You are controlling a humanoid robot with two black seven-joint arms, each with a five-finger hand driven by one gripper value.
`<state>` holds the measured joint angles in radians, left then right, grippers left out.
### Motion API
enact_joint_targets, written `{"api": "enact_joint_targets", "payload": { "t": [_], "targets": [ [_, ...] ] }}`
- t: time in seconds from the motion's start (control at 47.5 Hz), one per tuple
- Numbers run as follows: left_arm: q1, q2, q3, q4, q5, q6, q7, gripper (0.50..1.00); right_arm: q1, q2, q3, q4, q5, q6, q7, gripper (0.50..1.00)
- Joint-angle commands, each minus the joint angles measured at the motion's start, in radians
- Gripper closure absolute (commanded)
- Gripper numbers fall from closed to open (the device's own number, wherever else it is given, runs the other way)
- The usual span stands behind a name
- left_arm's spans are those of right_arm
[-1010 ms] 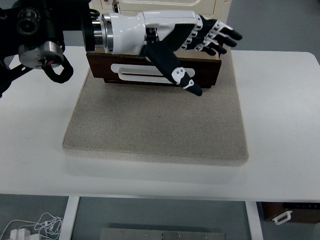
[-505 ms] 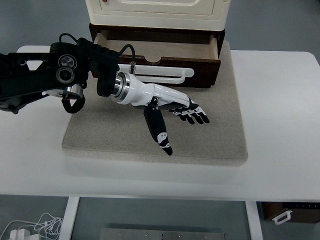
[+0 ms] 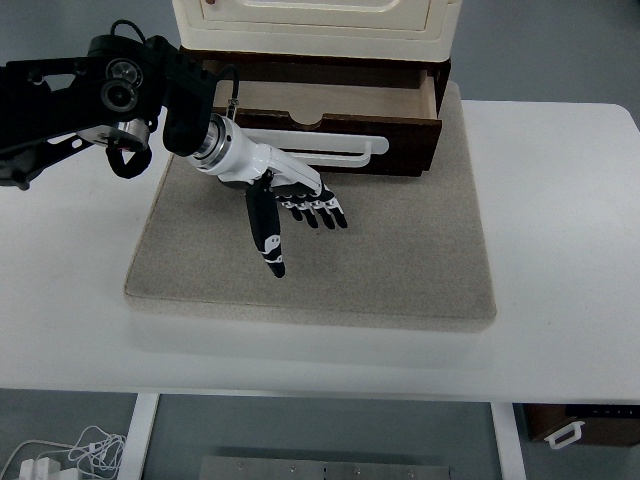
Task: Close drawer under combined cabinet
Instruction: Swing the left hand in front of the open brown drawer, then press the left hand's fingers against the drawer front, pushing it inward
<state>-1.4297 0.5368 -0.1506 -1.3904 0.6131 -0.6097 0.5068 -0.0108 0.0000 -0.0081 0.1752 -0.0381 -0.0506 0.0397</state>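
The drawer (image 3: 320,125) is sitting open under the cream cabinet (image 3: 315,25) at the far side of the mat (image 3: 400,260), so nothing's closed yet. The left hand (image 3: 285,205) is hovering just near of the white handle (image 3: 330,150), fingers spread, holding nothing, so the whole push is looking left to do.

Drawer (image 3: 330,125): dark brown wood-look front, slight sheen; interior paler, matt, board-like. Handle (image 3: 320,150) on its front was white, smooth, plastic in appearance. Cabinet (image 3: 315,25) above: cream, smooth, semi-gloss. Mat (image 3: 400,260): grey-beige, matt, finely rough, felt-like. Table (image 3: 560,250): white, smooth, low gloss. Left hand (image 3: 285,205): glossy white shell with matt black fingers (image 3: 325,212); polished metal ring at wrist; arm (image 3: 70,100) matt black.
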Motion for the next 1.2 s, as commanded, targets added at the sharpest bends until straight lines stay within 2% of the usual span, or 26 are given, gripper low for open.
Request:
{"api": "enact_joint_targets", "payload": {
  "t": [0.0, 1.178],
  "targets": [
    [-0.006, -0.001, 0.0, 0.016, 0.002, -0.001, 0.001, 0.506, 0.0, 0.0, 0.0, 0.0, 0.0, 0.0, 0.0, 0.548],
    [-0.001, -0.097, -0.032, 0.197, 0.117, 0.013, -0.004, 0.508, 0.0, 0.0, -0.001, 0.0, 0.0, 0.0, 0.0, 0.548]
  ]
}}
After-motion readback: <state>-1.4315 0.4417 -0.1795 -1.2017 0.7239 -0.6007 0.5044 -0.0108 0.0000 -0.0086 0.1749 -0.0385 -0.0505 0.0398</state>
